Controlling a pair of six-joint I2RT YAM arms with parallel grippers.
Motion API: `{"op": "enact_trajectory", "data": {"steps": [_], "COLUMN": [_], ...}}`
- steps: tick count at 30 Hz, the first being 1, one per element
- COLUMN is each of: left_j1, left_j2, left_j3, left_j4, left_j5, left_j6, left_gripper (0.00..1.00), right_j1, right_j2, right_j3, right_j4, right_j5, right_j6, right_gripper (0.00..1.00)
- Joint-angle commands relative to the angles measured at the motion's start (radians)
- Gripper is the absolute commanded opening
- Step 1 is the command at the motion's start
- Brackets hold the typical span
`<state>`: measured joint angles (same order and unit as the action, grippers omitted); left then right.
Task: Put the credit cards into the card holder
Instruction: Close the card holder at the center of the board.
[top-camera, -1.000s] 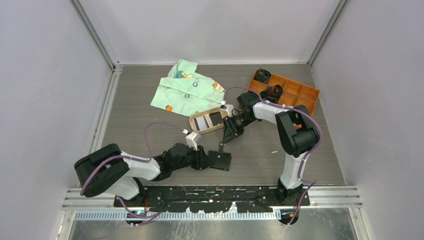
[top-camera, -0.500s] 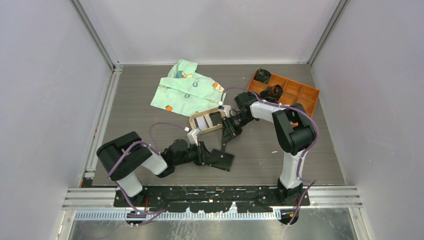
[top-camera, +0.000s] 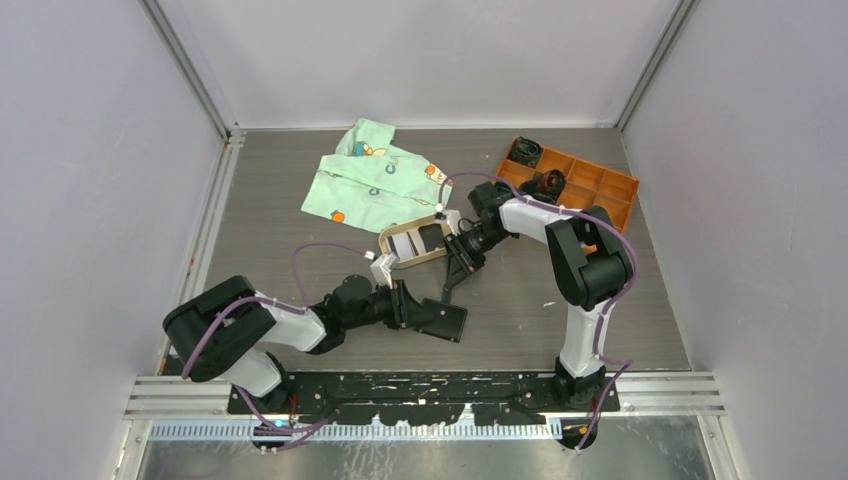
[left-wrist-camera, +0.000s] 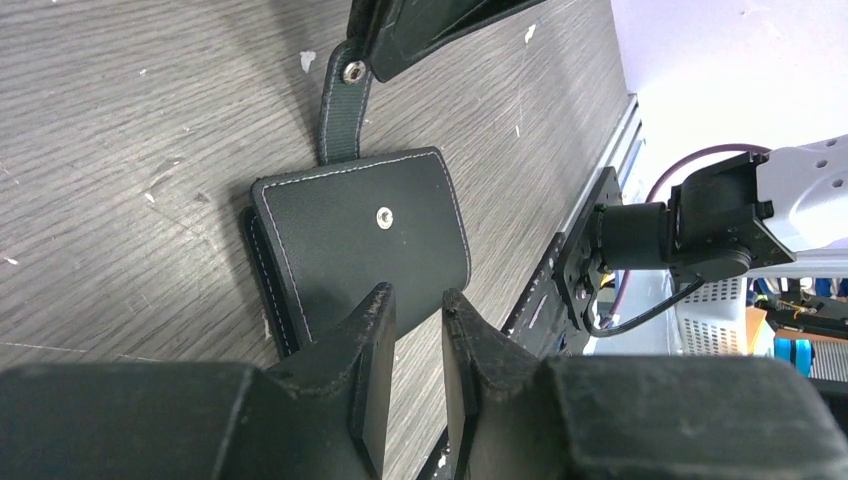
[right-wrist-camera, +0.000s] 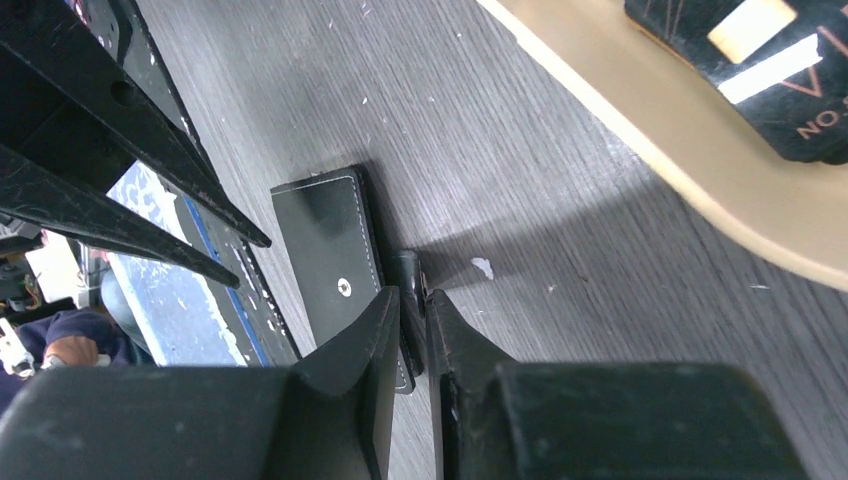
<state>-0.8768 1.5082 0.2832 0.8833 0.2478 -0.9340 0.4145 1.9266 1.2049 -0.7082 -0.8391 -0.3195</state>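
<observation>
The black card holder (top-camera: 441, 320) lies folded on the table, its snap tab (left-wrist-camera: 340, 110) stretched away from it. My right gripper (right-wrist-camera: 405, 300) is shut on that tab (right-wrist-camera: 408, 275), just off the holder's edge (right-wrist-camera: 335, 265). My left gripper (left-wrist-camera: 415, 300) rests low at the holder's near corner (left-wrist-camera: 360, 235) with a narrow gap between its jaws and the holder's edge and bare table seen in the gap. In the top view the left gripper (top-camera: 405, 305) is left of the holder and the right gripper (top-camera: 453, 278) is above it. Two credit cards, one whitish (top-camera: 404, 244) and one black (top-camera: 432, 236), lie in the tan tray (top-camera: 391, 258).
An orange compartment box (top-camera: 600, 185) stands at the back right with dark items in it. A pale green printed cloth (top-camera: 375, 178) lies behind the tray. The tan tray's rim (right-wrist-camera: 640, 120) and a black card (right-wrist-camera: 760, 60) sit close to the right gripper.
Both grippers' jaws have narrowed, the right one closing on the tab. The left arm's elbow swung right and back left. The card holder has hardly moved.
</observation>
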Motion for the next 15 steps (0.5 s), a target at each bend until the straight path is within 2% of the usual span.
{"op": "enact_trajectory", "data": {"steps": [1,15], "left_j1": [0.002,-0.008], "left_j2": [-0.02,0.034], "left_j3": [0.037,0.083], "left_j4": [-0.015,-0.039], "left_j5": [0.023,0.02], "left_j6": [0.017,0.008], "left_gripper": [0.25,0.22], "right_j1": [0.014,0.03], "right_j2": [-0.035,-0.054], "right_j3": [0.043,0.045], "right_j4": [-0.044,-0.055], "right_j5": [-0.005,0.004], "right_j6": [-0.052,-0.079], "right_gripper": [0.22,0.13]}}
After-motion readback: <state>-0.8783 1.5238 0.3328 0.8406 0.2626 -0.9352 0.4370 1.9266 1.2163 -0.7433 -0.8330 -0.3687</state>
